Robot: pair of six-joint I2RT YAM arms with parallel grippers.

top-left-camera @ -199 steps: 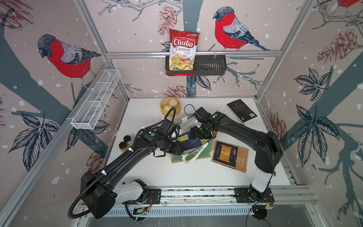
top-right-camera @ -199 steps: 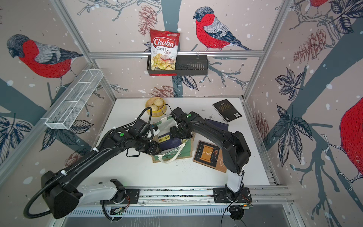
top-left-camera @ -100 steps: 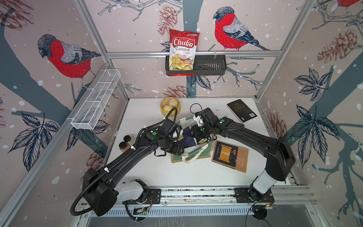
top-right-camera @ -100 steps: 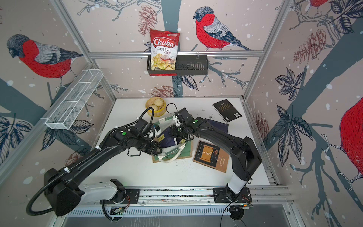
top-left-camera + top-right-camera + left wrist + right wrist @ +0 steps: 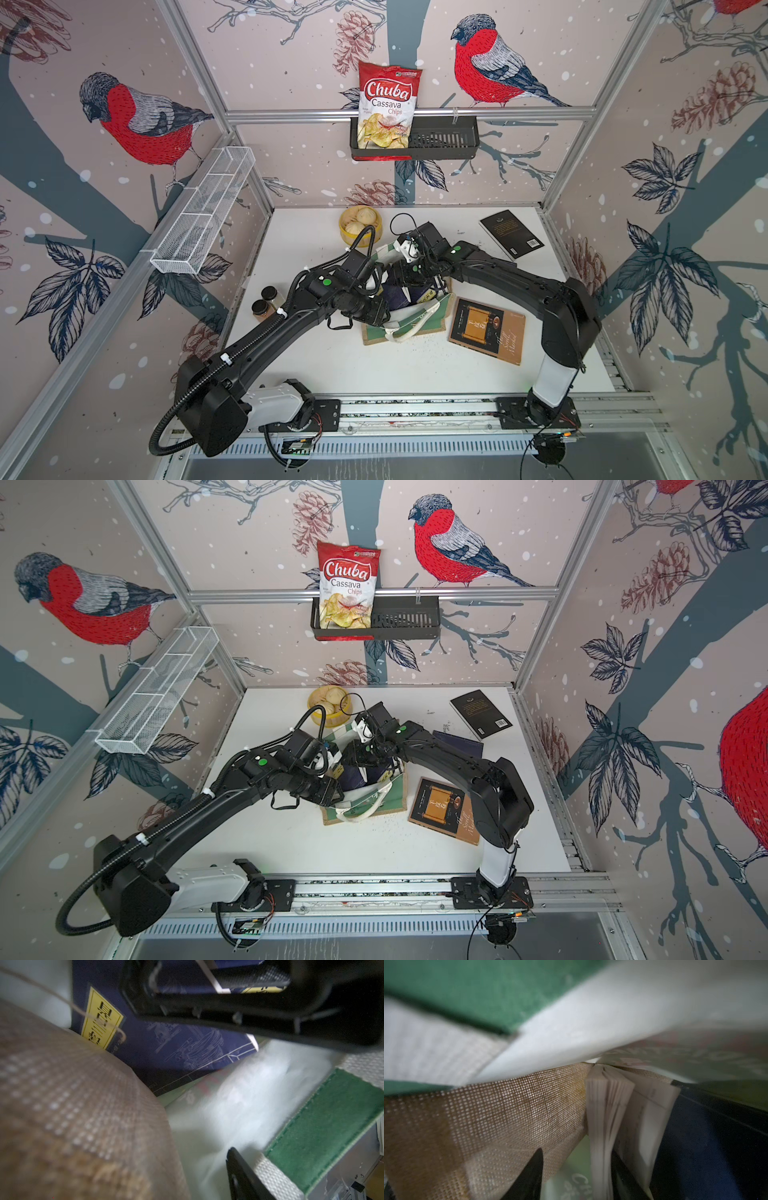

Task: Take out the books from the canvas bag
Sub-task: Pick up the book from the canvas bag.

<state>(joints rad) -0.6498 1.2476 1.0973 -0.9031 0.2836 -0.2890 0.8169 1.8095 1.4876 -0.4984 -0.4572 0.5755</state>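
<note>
White table (image 5: pixel 332 361) | canvas bag (image 5: pixel 442 308) at centre holds navy books (image 5: pixel 395 293) | right gripper (image 5: pixel 576 1153) straddles pages, shifted slightly since before; left gripper (image 5: pixel 379 315) at rim | we cannot tell either grip.

pale wallpaper (image 5: pixel 291 62) with red-breasted birds, pinecones and dark branches covers three walls, framed by aluminium rails (image 5: pixel 291 113). a black basket (image 5: pixel 444 143) hangs top centre, a white mesh shelf (image 5: pixel 203 216) upper left; white surface (image 5: pixel 374 365) below.

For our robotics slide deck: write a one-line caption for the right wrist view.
Inside the canvas bag, the right gripper straddles a book with fanned page edges.
</note>
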